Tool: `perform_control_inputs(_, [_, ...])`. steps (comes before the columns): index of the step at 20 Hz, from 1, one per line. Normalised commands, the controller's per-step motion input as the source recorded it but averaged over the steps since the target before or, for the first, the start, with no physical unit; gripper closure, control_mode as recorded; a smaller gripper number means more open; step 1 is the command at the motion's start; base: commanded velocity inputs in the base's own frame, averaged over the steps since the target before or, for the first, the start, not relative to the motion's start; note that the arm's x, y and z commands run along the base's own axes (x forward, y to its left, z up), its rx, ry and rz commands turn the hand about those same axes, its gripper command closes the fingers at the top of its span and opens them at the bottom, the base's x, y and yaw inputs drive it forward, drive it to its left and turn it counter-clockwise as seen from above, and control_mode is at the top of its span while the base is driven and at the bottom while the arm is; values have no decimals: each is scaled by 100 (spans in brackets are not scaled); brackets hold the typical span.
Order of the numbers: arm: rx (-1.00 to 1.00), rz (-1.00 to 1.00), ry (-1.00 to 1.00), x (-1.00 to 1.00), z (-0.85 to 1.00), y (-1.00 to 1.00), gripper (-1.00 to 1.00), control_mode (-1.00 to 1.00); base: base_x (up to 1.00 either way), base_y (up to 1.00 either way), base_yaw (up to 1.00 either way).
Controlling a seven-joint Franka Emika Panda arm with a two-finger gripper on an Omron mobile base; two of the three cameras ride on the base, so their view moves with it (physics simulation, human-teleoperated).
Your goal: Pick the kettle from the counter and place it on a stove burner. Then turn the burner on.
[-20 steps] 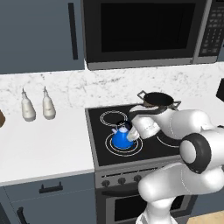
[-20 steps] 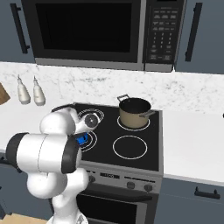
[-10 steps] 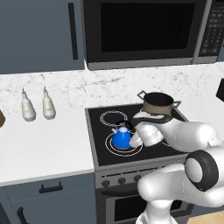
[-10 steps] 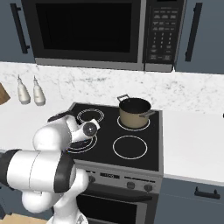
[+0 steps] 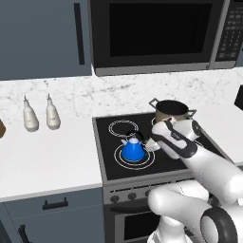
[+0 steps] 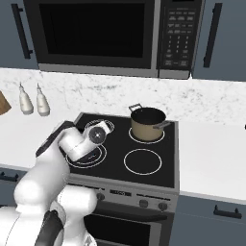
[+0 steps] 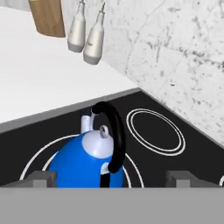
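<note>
The small blue kettle (image 5: pixel 133 150) with its black arched handle stands upright on the stove burner (image 5: pixel 118 157), the large double ring at the cooktop's front left. My gripper (image 5: pixel 148 143) hangs just to the right of the kettle, open and holding nothing. In the hand view the kettle (image 7: pixel 85 161) sits close ahead inside the burner's rings (image 7: pixel 35 157), and the two fingertips (image 7: pixel 38 177) of my gripper (image 7: pixel 109 178) stand wide apart on either side of it without touching. In the right base view my arm hides the kettle. The white counter (image 5: pixel 47 152) lies left of the stove.
A tan pot (image 5: pixel 171 110) sits on the back right burner (image 6: pixel 148 124). Two pale bottles (image 5: pixel 31 116) (image 5: pixel 52 115) stand at the backsplash on the left counter, with a wooden block (image 7: pixel 46 17) beside them. Stove knobs (image 5: pixel 132 195) line the front panel. A microwave hangs overhead.
The jaws have spread wide and let go of the kettle's handle. The hand has drawn back to the right of the kettle, which stays on the burner.
</note>
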Motion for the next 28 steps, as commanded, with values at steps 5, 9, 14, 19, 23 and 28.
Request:
perform_control_inputs(5, [-3, 0, 19, -54, 38, 6, -100, -100, 0, 0, 0])
perform_control_inputs(9, [-9, 0, 18, -74, 11, 26, -100, -100, 0, 0, 0])
perform_control_inputs(14, [-13, 0, 7, -61, 6, 58, -100, -100, 0, 0, 0])
perform_control_inputs(19, [-18, -1, 6, -68, 6, 64, -100, -100, 0, 0, 0])
perform_control_inputs(23, [-24, -6, 0, -61, 6, 53, -100, -100, 0, 0, 0])
perform_control_inputs(28, [-26, -11, -1, -54, 0, 54, -100, -100, 0, 0, 0])
